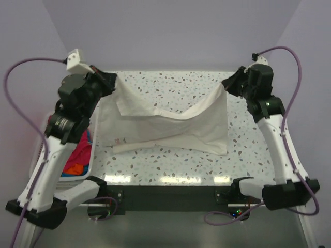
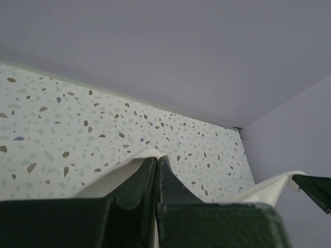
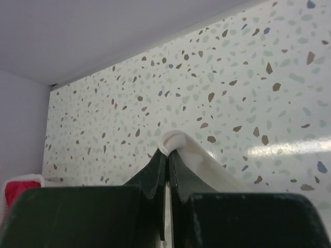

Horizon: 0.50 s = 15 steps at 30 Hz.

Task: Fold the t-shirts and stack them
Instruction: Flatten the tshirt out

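The white shirt [image 1: 165,126] was held up over the table [image 1: 170,85] by two far corners, and its near part lay on the top. The left gripper [image 1: 111,80] was pinched shut on the left corner and the right gripper [image 1: 227,83] on the right. Spreading was judged to be the step in hand. Next, the cloth would need to be laid flat and smoothed. Other shirts [image 1: 77,150] were seen in the basket [image 1: 91,155] at the left.
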Each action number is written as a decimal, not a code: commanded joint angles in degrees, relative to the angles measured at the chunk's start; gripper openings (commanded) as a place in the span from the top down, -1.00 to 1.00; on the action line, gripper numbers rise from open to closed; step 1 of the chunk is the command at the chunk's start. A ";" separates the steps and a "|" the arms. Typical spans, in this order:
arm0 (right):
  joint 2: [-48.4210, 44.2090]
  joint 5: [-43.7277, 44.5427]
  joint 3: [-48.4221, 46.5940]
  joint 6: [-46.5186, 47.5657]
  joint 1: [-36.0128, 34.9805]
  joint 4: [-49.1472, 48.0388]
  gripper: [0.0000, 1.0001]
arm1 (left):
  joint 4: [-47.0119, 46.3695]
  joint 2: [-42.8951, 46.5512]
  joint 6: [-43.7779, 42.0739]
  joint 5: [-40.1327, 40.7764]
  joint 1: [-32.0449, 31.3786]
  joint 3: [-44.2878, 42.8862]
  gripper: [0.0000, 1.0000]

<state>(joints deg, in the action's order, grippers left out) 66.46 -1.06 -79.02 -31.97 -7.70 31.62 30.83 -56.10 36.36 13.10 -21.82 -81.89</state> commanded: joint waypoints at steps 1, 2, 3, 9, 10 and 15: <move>14.61 -5.35 -6.03 -2.92 0.32 -12.24 1.00 | -19.53 -13.22 -1.37 1.40 1.16 -1.15 1.00; 18.41 -6.14 -8.49 -3.10 0.32 -13.58 1.00 | -21.23 -16.47 -1.90 1.57 1.78 -5.78 1.00; 21.49 -6.67 -14.61 -3.10 0.32 -14.73 1.00 | -22.64 -23.20 -2.78 -0.17 2.66 -8.79 1.00; 39.53 -8.52 -47.90 -2.40 1.11 -11.41 1.00 | -22.67 -46.44 -5.76 -7.20 7.41 -47.60 1.00; 40.32 -8.35 -51.37 -2.40 1.63 -10.53 1.00 | -21.35 -48.73 -5.86 -8.26 8.37 -53.75 1.00; 36.83 -8.34 -55.91 -4.77 4.97 -13.85 1.00 | -34.47 -44.91 -3.50 -12.83 13.03 -57.01 1.00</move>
<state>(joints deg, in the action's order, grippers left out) 111.07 -8.14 -131.52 -34.85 -5.50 24.05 12.67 -111.02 33.15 3.97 -11.84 -136.84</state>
